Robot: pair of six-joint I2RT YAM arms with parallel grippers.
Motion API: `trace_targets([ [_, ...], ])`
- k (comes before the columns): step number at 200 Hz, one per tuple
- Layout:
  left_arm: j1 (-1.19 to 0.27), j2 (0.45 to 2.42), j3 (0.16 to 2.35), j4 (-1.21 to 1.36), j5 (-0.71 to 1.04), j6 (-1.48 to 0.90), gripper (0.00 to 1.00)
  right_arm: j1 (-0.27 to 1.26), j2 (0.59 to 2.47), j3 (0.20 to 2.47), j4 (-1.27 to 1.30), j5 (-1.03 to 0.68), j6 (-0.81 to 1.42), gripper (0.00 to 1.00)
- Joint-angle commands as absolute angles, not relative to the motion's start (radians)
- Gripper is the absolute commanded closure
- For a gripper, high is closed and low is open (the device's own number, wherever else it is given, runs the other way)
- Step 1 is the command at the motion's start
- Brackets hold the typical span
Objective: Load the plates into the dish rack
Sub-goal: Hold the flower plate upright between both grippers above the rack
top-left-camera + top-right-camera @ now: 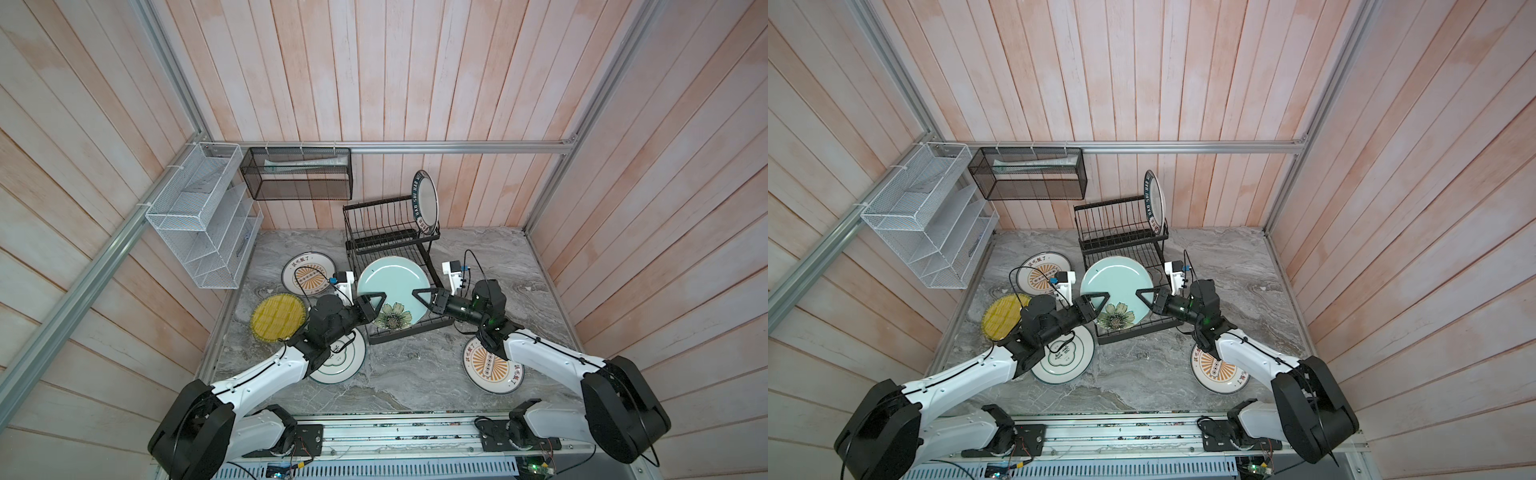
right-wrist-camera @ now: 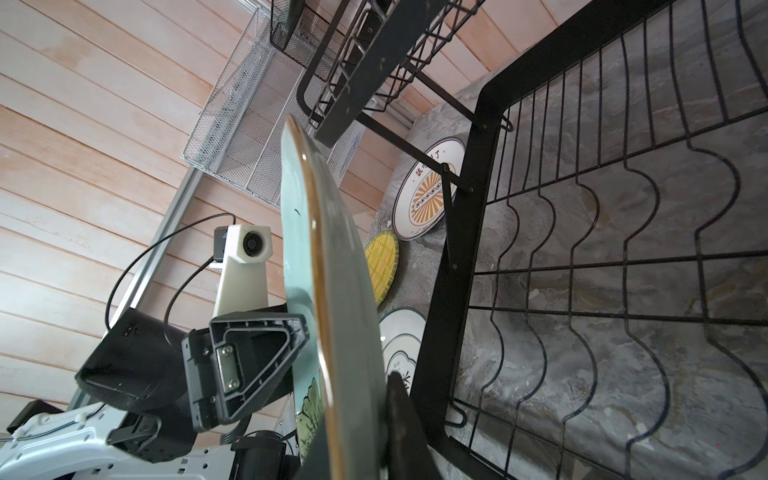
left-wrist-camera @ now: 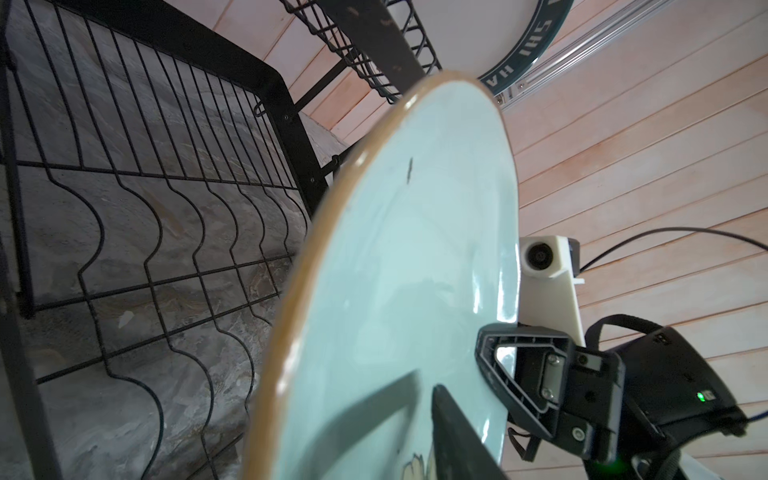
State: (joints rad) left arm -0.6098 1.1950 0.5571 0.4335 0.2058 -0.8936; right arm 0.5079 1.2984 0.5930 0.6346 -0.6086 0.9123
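In both top views, mint floral plate (image 1: 392,276): it stands on edge over the lower tray of the dish rack (image 1: 392,244), in front of the rack's upper basket, with the flower at its low end. I cannot tell whether its low rim touches the tray wires.
In both top views, left gripper (image 1: 372,302): at the plate's rim, on the rack's side toward my left arm.
In both top views, right gripper (image 1: 419,296): at the opposite rim, over the rack's other side.
In both top views, lettered-rim plate (image 1: 426,201): upright in the rack's upper basket, at the end toward my right arm.
In both top views, plates off the rack: the sunburst plate (image 1: 308,274), yellow ribbed plate (image 1: 277,318) and green-ringed plate (image 1: 343,359) lie flat beside the rack on my left arm's side. The second sunburst plate (image 1: 492,365) lies flat near the rack's front corner on my right arm's side.
Left wrist view, mint floral plate (image 3: 395,270): its glazed face shows, and its brown rim is beside the dish rack (image 3: 166,199) tray's wavy dividers, apart from them.
Left wrist view, left gripper: one finger (image 3: 457,436) stands off the plate's face, with its shadow lying apart on the glaze. The other finger is hidden. The jaws are parted around the rim and grip nothing.
Left wrist view, right gripper (image 3: 494,365): pinched onto the plate's opposite rim.
Right wrist view, mint floral plate (image 2: 345,291): seen edge-on beside the dish rack (image 2: 457,249) frame.
Right wrist view, right gripper: one finger (image 2: 403,424) lies against the plate's back. The jaws are closed tight on the rim and hold the plate.
Right wrist view, left gripper (image 2: 301,332): its finger lies alongside the plate's face.
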Motion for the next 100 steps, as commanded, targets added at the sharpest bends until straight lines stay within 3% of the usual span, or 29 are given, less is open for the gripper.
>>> trace_targets([
  [1,-0.620,1.177,0.594,0.479,0.246,-0.865,0.51,0.520,1.260,0.638,0.670,-0.641,0.888,1.00],
  [100,-0.619,1.132,0.576,0.441,0.230,-0.832,0.43,0.495,1.160,0.638,0.529,-0.474,0.821,1.00],
])
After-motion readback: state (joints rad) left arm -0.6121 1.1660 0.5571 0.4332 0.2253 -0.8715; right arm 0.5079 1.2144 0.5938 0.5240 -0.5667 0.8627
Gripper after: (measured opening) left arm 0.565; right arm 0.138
